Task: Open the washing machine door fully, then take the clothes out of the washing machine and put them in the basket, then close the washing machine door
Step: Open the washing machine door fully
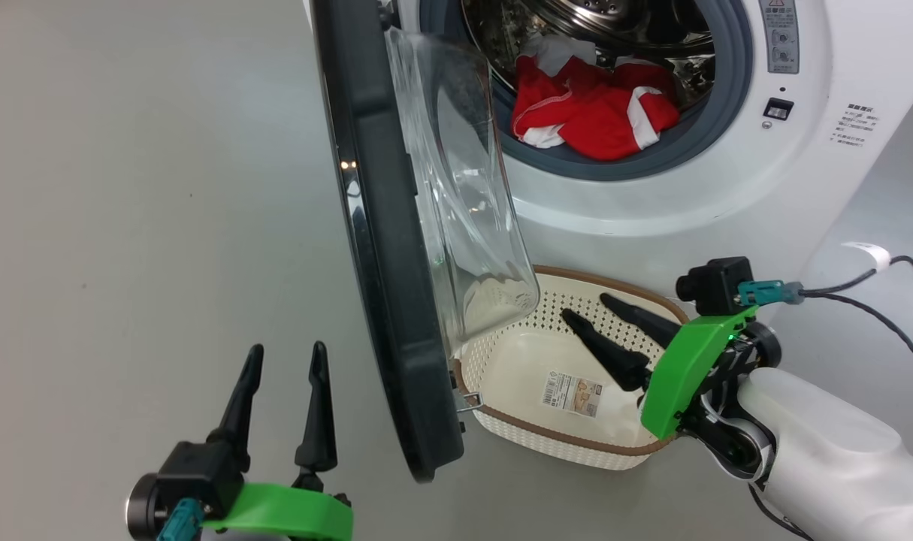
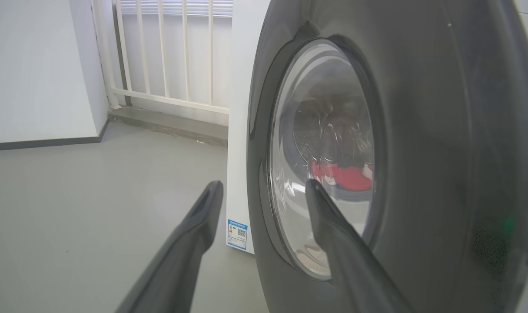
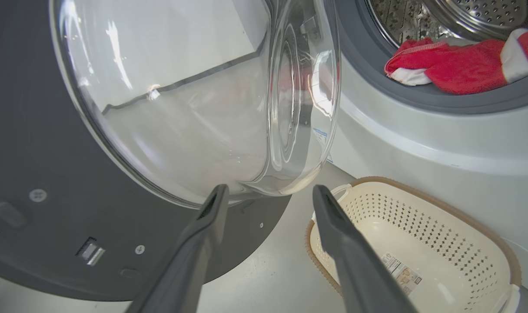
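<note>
Head view first. Shows the door (image 1: 385, 248) standing edge-on, about square to the front of the washing machine (image 1: 727, 173), with its glass bowl (image 1: 464, 188) bulging toward the opening. Finds the clothes (image 1: 591, 113) in a red heap at the mouth of the drum (image 1: 599, 15), spilling onto the grey seal (image 1: 730, 68). Puts the basket (image 1: 561, 451) on the floor (image 1: 125, 225) at the foot of the machine, bare of clothes and partly beneath the bowl. Has the left claw (image 1: 287, 349) released, fingers spread, on the outer side of the door and apart from it. Has the right claw (image 1: 585, 306) released as well, hanging above the basket and gripping nothing.

Left wrist view next. Looks along spread fingers at the door's glossy outer face, close by; cannot tell whether the nearer finger touches it. Catches the clothes, red, through the glass.

Right wrist view last. Looks along spread fingers at the door's inner face and bowl. Places the basket low on the right and the clothes up in the opening, lying on the seal.

Reads as the close of the first step: open wide enough to reach in, yet probably short of full swing. Calls next for an outward nudge on the inner face. Failing that, calls for lifting the right claw past the bowl into the opening and clenching on a fold of red cloth. Needs care with the bowl, which overhangs the basket.
</note>
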### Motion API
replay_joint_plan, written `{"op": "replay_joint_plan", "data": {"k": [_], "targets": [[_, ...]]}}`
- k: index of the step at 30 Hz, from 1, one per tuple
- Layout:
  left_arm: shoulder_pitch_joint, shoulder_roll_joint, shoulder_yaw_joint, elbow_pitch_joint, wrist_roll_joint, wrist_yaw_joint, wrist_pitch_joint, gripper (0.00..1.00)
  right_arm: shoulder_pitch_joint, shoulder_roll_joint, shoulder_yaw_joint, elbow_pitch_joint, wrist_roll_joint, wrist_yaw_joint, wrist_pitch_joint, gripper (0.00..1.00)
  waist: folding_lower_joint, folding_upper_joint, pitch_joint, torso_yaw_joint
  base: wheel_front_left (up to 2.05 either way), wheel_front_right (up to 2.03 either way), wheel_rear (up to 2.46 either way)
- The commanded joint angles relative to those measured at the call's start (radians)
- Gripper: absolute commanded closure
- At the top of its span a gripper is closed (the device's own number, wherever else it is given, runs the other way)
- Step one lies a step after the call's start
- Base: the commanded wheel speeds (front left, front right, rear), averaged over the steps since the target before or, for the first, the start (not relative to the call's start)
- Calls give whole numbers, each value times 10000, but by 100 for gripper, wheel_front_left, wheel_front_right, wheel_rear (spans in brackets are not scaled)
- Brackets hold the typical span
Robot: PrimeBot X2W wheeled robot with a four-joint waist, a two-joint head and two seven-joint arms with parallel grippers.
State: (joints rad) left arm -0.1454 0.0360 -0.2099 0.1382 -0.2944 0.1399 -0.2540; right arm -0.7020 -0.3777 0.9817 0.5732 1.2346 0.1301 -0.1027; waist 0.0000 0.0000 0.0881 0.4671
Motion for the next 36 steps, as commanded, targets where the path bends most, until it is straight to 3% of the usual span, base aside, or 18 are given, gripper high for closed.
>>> {"op": "replay_joint_plan", "data": {"k": [1, 9, 16, 22, 27, 36], "targets": [[24, 143, 390, -274, 83, -37, -78, 0, 83, 31, -91, 35, -439, 6, -454, 0, 0, 0, -28, -46, 0, 0, 0], [187, 143, 481, -414, 256, -52, -78, 0, 389, 507, -1229, 1020, -3064, 6, -1546, 0, 0, 0, 14, -196, 0, 0, 0], [207, 143, 460, -515, 301, -50, -78, 0, 1763, 1519, -4993, -14, -6813, 6, -1587, 0, 0, 0, 74, -268, 0, 0, 0], [178, 143, 357, -554, 265, -32, -78, 0, 3341, 2646, -7090, -1309, -9515, 6, -1589, 0, 0, 0, 89, -193, 0, 0, 0], [171, 143, 299, -609, 230, 35, -78, 0, 4187, 3124, -7906, -2503, -10390, 6, -1590, 0, 0, 0, 158, -137, 0, 0, 0], [136, 143, 137, -631, 135, 141, -78, 0, 4886, 3266, -8167, -3417, -11108, 6, -1590, 0, 0, 0, 275, -72, 0, 0, 0]]}}
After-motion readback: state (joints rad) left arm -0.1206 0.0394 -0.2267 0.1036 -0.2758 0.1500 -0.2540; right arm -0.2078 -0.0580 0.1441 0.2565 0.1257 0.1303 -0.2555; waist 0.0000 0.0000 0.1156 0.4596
